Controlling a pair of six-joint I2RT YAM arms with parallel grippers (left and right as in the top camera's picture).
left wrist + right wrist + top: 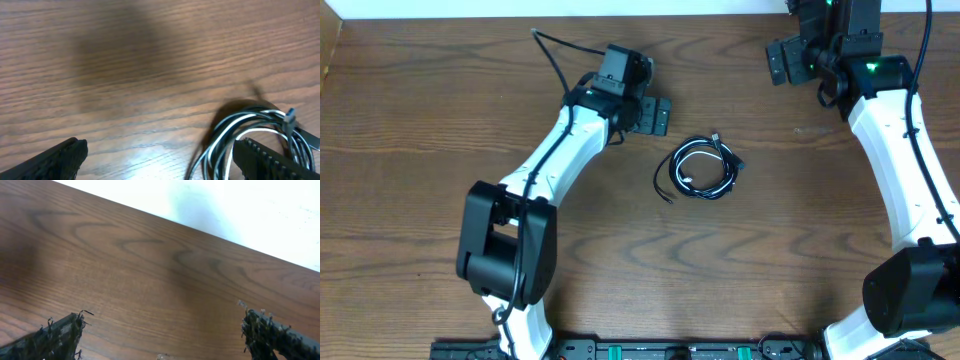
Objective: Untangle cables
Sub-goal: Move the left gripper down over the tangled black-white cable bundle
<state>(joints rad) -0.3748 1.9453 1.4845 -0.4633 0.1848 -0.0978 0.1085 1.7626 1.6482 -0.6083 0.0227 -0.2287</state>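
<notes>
Soft, even light; crisp from above, softer at the wrists.
The left wrist view shows a broad dim shadow on the tabletop [115, 50] and pale glare beside the slightly blurred cables [245, 120]; past the tabletop's far edge, the right wrist view is white, apparently overexposed.

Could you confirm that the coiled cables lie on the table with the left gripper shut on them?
Not quite: the left wrist view shows the left gripper open, not gripping; the coiled cables do lie on the table.
</notes>
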